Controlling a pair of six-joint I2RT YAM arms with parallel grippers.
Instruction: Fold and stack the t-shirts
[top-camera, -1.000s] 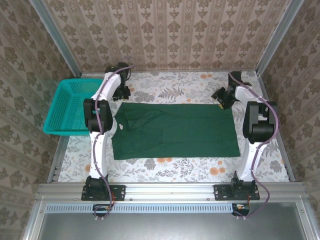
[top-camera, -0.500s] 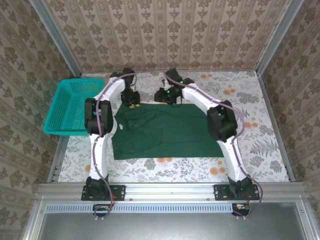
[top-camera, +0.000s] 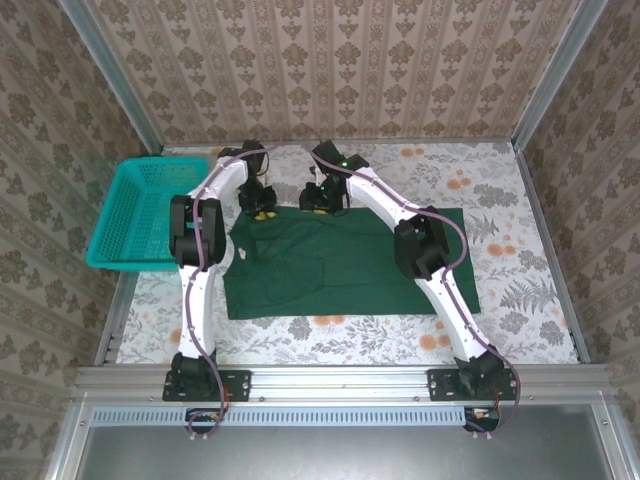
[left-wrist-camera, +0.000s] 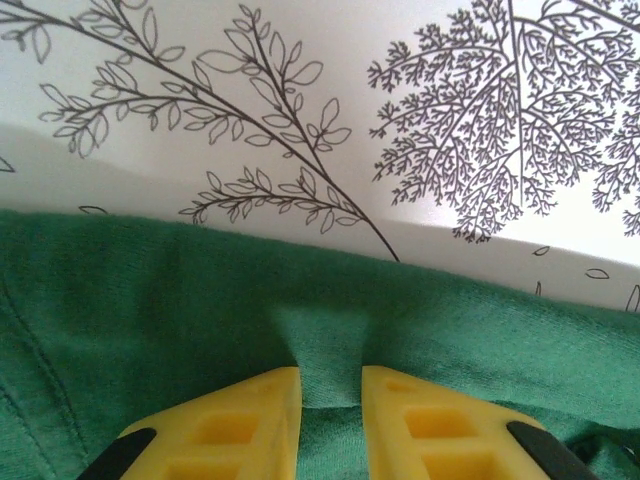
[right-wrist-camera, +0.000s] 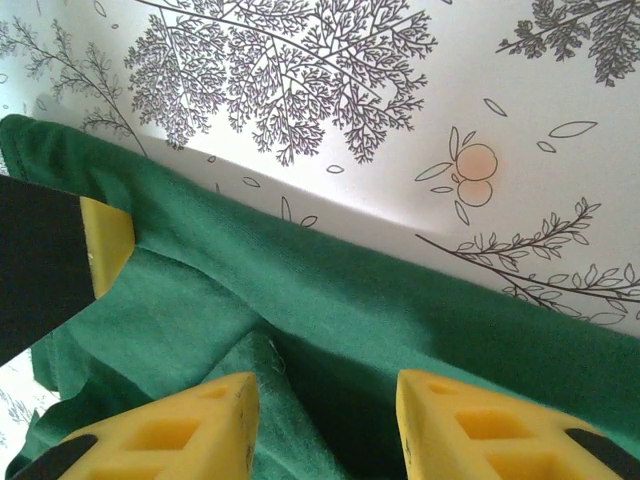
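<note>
Over the last second my right arm has swung right across. It was at the t-shirt's (top-camera: 330, 265) far corner, the one farthest from the teal basket (top-camera: 108, 225), and its right gripper (top-camera: 322, 200) is now over the far hem, much closer to the basket and just beside the left gripper (top-camera: 262, 208). The left gripper has only edged along that hem, a little away from the basket.

Both have narrowed. In the left wrist view the yellow fingers (left-wrist-camera: 265, 405) are nearly together, with a small pleat of green cloth pinched up between them, so I count that as a hold on the t-shirt. The right gripper's jaws are part-way closed and astride a ridge of the hem. There is a gap and shadow between them, and they have not bitten yet.

The t-shirt itself has not shifted. It lies flat on the worktop (top-camera: 520, 300), just beside the basket on the side towards the right arm, with its sides and sleeves already folded in.

My read is that the left gripper has its grasp and the right is still on its approach. The next fold follows, once I have the right-hand grip, and stacking is still a long way off
</note>
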